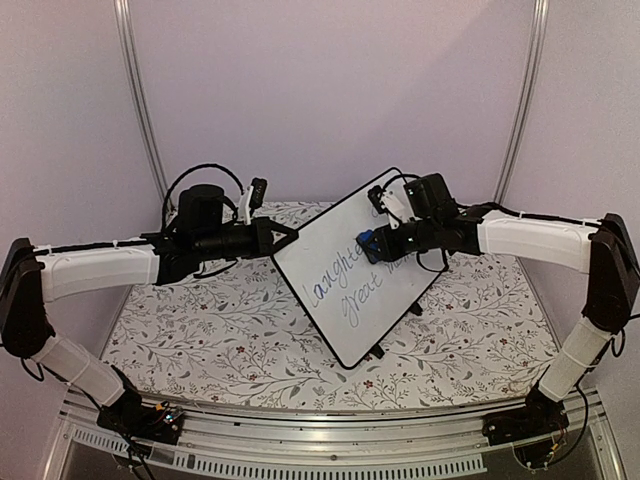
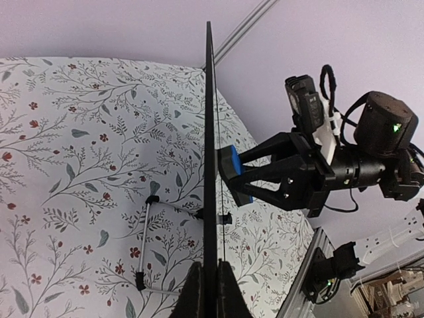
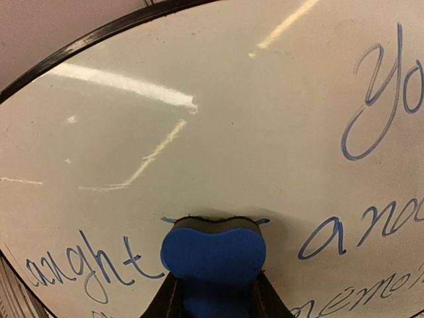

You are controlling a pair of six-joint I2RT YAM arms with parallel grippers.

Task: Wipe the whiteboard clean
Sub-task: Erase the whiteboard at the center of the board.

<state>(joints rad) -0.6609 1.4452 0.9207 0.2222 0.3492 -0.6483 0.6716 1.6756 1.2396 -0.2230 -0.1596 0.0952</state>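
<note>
Two arms meet over the middle of the floral bench (image 1: 200, 340). The left fingers (image 1: 283, 238) clamp one edge of the whiteboard (image 1: 355, 270), which stands tilted there. The right fingers (image 2: 265, 154) grip a blue eraser (image 3: 213, 255) pressed against the board's blue cursive writing.

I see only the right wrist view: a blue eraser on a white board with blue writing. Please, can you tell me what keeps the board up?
Observer: The left fingers are shut on the edge of the whiteboard.
Operator: Thank you. Does the eraser really touch the face?
Observer: Yes. The left wrist view shows the board edge-on. There the eraser, held in the right fingers, lies tilted against it.
Operator: Is there something behind the board?
Observer: A wire stand juts out from its back side.
</note>
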